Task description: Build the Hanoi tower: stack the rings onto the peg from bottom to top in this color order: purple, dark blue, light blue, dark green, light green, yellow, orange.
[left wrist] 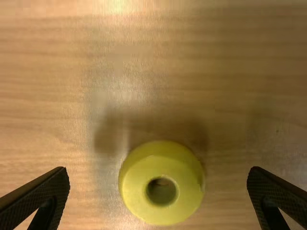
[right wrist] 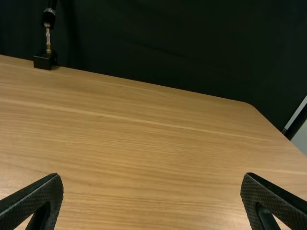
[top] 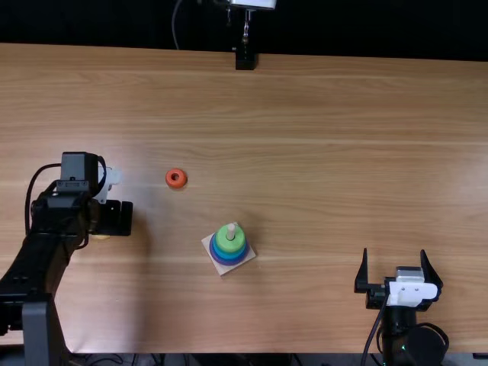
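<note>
My left gripper (top: 114,219) is low over the table at the left, partly covering the yellow ring (top: 101,237). In the left wrist view my left gripper (left wrist: 158,196) stands open, the yellow ring (left wrist: 161,184) lying between its fingers, untouched. Right of it in the top view lies the orange ring (top: 176,178). The peg (top: 231,231) stands on a square base (top: 222,268), carrying a purple ring (top: 229,262), blue rings and a green ring (top: 229,240) on top. At the lower right my right gripper (top: 395,263) is open and holds nothing; in the right wrist view the same right gripper (right wrist: 151,196) frames bare wood.
A stand with a black foot (top: 245,59) is at the table's far edge, and also appears as a black block (right wrist: 45,61) in the right wrist view. The wooden table (top: 320,152) stretches between the two arms. Cables run along the near edge.
</note>
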{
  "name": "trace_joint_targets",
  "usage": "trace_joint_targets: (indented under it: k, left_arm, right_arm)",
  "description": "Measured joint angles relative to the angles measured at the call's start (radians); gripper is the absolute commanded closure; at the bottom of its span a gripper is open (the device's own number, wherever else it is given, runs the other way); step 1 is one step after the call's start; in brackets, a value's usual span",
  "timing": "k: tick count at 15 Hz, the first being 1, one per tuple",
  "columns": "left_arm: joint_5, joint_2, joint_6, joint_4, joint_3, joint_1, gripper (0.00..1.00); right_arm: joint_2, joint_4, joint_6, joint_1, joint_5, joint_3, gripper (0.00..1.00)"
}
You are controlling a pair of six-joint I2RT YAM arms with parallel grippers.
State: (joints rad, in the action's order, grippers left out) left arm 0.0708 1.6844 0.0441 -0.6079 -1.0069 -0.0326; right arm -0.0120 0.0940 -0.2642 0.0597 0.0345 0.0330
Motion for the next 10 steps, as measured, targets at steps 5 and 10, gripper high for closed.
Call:
trace_joint_targets:
  k: [5,10]
  left_arm:
    - [0.000,0.043,0.000,0.000,-0.002,0.000,0.00]
    - [0.000,0.048,0.000,-0.002,-0.002,0.000,0.00]
  right_arm:
    - [0.000,0.000,0.000,0.000,0.000,0.000,0.00]
    - [0.000,0.000,0.000,0.000,0.000,0.000,0.00]
